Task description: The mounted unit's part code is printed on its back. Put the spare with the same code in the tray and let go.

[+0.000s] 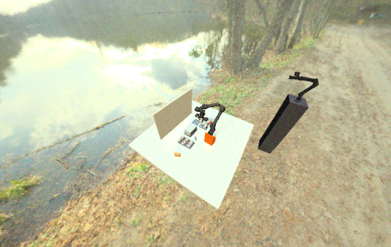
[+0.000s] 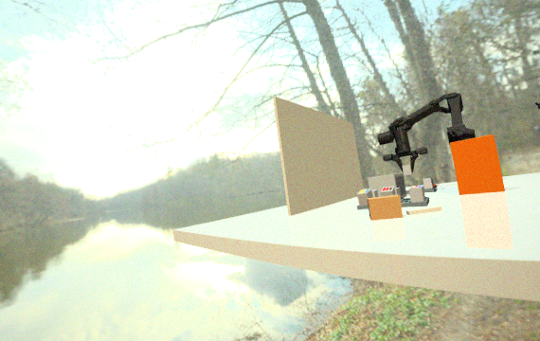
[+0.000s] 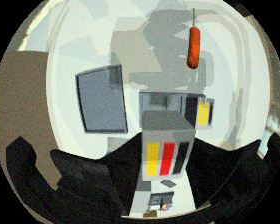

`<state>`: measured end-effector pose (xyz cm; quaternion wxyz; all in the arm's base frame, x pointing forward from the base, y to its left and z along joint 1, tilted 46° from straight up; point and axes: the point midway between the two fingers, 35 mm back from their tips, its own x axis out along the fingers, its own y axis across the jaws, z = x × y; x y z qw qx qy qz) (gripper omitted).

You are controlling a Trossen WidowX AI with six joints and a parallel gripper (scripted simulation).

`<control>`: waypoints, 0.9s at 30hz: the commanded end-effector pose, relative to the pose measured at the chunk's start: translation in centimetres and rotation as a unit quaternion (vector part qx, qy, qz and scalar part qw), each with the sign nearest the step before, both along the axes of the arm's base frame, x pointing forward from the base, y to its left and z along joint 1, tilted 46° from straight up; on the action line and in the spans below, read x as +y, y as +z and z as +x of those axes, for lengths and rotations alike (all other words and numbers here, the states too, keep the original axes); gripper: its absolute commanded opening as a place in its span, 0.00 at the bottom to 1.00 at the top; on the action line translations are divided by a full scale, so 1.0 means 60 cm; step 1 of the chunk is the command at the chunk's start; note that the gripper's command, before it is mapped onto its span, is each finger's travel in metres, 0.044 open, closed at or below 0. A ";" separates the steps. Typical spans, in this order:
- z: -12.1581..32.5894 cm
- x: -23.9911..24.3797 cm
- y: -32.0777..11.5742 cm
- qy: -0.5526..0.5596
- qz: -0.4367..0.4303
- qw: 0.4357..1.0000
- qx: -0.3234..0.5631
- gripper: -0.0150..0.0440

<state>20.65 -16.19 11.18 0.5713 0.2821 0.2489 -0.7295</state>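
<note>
My gripper (image 1: pixel 201 118) (image 2: pixel 407 167) (image 3: pixel 161 136) is shut on a small grey spare block (image 2: pixel 407 170) (image 3: pixel 164 137) and holds it a little above the table. The block's face carries yellow, red and black stripes in the wrist view. The flat grey-blue tray (image 3: pixel 103 100) (image 1: pixel 195 121) lies on the table to the left of the held block in the wrist view. Another spare (image 3: pixel 201 111) with a yellow stripe stands just right of it. The grey mounted unit (image 1: pixel 191 130) (image 2: pixel 386 182) stands beside a rack with more spares (image 1: pixel 186 141) (image 2: pixel 417 193).
A tan upright panel (image 1: pixel 173 113) (image 2: pixel 319 153) stands along one side of the table. A tall orange block (image 1: pixel 210 138) (image 2: pixel 477 163) stands by the arm's base. A small orange block (image 2: pixel 385 207), a red-orange cylinder (image 3: pixel 193 46) and a thin stick (image 2: pixel 423 210) lie nearby. A black box (image 1: pixel 282 123) stands off the table.
</note>
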 end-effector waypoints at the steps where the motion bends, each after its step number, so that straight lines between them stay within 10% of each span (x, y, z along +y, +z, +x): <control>1: 0.011 0.018 0.016 0.003 0.001 1.000 -0.004 0.25; 27: 0.094 0.065 0.095 0.003 -0.002 1.000 -0.006 0.25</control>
